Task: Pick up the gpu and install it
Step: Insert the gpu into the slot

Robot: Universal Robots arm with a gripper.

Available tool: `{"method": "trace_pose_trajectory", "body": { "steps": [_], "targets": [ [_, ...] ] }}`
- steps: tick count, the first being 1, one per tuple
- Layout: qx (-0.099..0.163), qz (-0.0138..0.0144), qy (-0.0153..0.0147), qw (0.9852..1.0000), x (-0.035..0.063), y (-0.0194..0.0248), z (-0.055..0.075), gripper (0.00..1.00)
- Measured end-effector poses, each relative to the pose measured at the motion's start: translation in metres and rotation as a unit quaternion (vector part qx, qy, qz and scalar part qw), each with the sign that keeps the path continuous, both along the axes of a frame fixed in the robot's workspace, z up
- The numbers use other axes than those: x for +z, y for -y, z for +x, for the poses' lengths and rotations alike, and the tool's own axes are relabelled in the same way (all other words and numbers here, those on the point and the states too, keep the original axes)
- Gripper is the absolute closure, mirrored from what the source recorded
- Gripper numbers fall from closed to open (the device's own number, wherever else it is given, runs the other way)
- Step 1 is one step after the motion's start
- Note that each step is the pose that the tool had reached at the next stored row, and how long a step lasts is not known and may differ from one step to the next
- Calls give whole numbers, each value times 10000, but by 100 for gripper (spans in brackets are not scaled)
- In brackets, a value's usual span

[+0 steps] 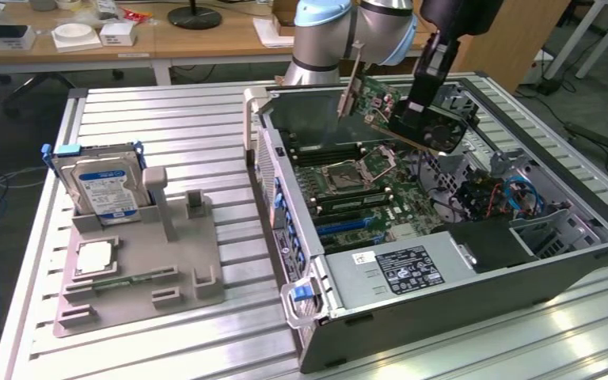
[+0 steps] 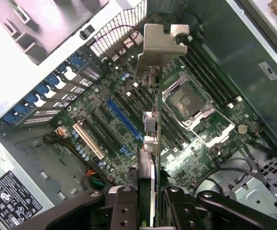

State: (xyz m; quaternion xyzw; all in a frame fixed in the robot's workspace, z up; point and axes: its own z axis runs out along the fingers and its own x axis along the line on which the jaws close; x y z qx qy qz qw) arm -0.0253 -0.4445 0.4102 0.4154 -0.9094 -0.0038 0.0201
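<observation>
The gpu [image 1: 380,111] hangs tilted in the air over the back part of the open computer case [image 1: 442,301], its silver end bracket [image 1: 347,79] pointing toward the case's rear wall. My gripper [image 1: 414,104] is shut on the card's middle. In the wrist view the gpu [image 2: 153,143] shows edge-on, running from my gripper [image 2: 152,213] out to the bracket [image 2: 160,45]. Below it lies the motherboard [image 2: 105,139] with a long blue expansion slot [image 2: 124,120] and the processor socket [image 2: 188,100]. The card is well above the board and touches nothing.
A grey fixture tray [image 1: 177,261] at the exterior view's left holds an upright hard drive [image 1: 104,186], a memory stick [image 1: 124,279] and a square chip [image 1: 95,257]. Inside the case are the power supply [image 1: 410,269], blue cables [image 1: 515,194] and drive bays. A desk with clutter stands behind.
</observation>
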Motion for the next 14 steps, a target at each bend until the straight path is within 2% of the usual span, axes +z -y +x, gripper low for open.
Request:
{"method": "trace_pose_trajectory", "body": {
  "steps": [14],
  "targets": [
    [277,0,0,9996,0,10,0,74]
  ]
}}
